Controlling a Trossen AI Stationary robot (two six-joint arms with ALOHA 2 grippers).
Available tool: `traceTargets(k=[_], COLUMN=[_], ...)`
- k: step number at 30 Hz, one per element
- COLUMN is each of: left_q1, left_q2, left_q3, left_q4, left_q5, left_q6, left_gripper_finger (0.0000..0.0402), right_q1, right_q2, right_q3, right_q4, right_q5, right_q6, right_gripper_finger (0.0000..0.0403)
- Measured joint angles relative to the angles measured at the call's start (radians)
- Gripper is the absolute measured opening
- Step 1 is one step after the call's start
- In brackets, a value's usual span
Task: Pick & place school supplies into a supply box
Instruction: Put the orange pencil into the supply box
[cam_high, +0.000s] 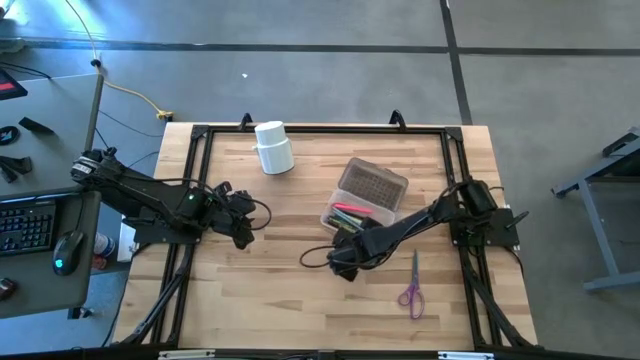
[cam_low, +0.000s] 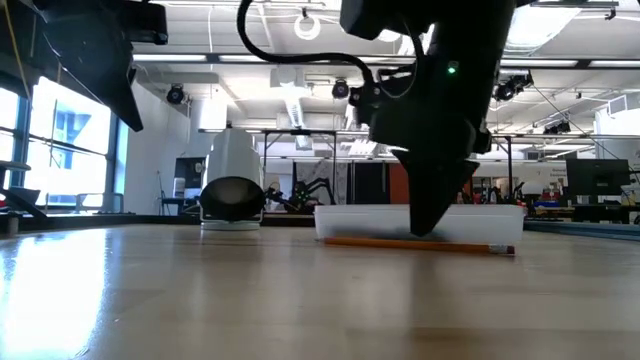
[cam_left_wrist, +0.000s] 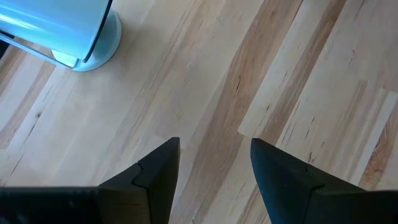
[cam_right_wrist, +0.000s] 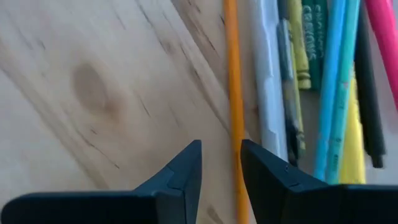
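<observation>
My right gripper (cam_right_wrist: 221, 165) hangs slightly parted and empty over the thin orange pencil (cam_right_wrist: 234, 93) beside the clear plastic box (cam_high: 366, 197); my left gripper (cam_left_wrist: 214, 163) waits open above the wooden bench (cam_high: 290, 280).

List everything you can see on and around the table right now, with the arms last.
box: one, clear with a dark panel, right of table centre, tilted, far end toward the back.
supplies in box: several pens, crayons and markers, teal, yellow, green, pink, dark, white; lying side by side.
pencil: one, orange, on the table beside the box's near wall, outside it.
scissors: one pair, purple handles, on the table near the front right.
cup: one, white, standing on its base at the back, left of centre.
table: one, light wood, dark frame.
desk: one, grey, left of the table, with keyboard and mouse.
left gripper: open, empty, over bare wood at left.
right gripper: open, low at the pencil by the box.
</observation>
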Motion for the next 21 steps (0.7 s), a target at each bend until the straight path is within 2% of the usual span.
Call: traceTargets(k=[7, 15, 21], left_q1=[0.0, 0.0, 0.0], left_q2=[0.0, 0.0, 0.0], left_q3=[0.0, 0.0, 0.0], left_q4=[0.0, 0.0, 0.0], left_q5=[0.0, 0.0, 0.0], left_q6=[0.0, 0.0, 0.0], left_gripper_finger=[0.0232, 0.0232, 0.0232], right_q1=[-0.026, -0.048, -0.042], right_q2=[0.0, 0.0, -0.001], right_q3=[-0.005, -0.005, -0.004], right_q4=[-0.088, -0.061, -0.039], right_q5=[0.078, -0.051, -0.078], right_q6=[-0.017, -0.024, -0.025], right_gripper_finger=[0.0099, 0.0099, 0.0099])
